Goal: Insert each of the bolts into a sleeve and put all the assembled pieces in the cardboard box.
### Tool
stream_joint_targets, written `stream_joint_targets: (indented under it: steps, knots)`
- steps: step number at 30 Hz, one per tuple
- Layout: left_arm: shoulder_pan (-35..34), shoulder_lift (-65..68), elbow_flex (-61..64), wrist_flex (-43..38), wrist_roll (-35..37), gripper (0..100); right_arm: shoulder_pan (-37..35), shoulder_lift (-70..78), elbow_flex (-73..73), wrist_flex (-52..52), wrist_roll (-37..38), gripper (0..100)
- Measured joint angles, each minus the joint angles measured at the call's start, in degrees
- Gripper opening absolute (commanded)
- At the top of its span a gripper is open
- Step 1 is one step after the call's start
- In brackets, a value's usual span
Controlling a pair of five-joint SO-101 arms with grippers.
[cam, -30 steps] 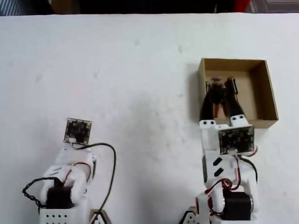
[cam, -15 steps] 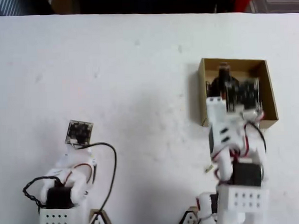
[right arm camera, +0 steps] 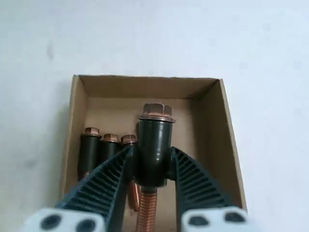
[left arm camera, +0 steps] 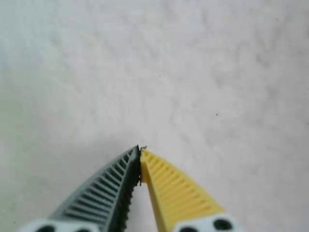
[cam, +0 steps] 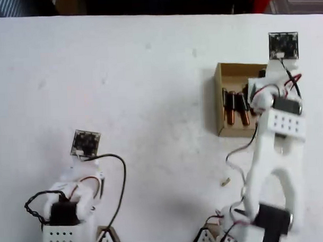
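**Right jaws clamped on a bolt-and-sleeve over the box; left jaws closed and idle**

My right gripper grips one assembled piece by its black sleeve, a finger pressed on either side. The copper bolt runs through the sleeve, with its hex head at one end and its threaded shank between my fingers at the other. I hold it over the inside of the cardboard box. From my wrist I cannot tell whether it touches the box floor or hangs above it.

Three more assembled pieces lie side by side in the box, along the wall to one side of the one I hold. From the high view they sit by the box's left wall, and my right arm covers the other half.

My left gripper has its jaws closed tip to tip on nothing, above the bare white table, well apart from the box.

A small speck lies on the table near my right arm's base.
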Motion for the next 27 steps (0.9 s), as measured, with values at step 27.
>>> stream_joint_targets:
  steps: [27]
  knots:
    - [0.0, 0.0, 0.0, 0.0, 0.0, 2, 4.57, 62.51, -67.25, 28.13, 7.65, 1.8]
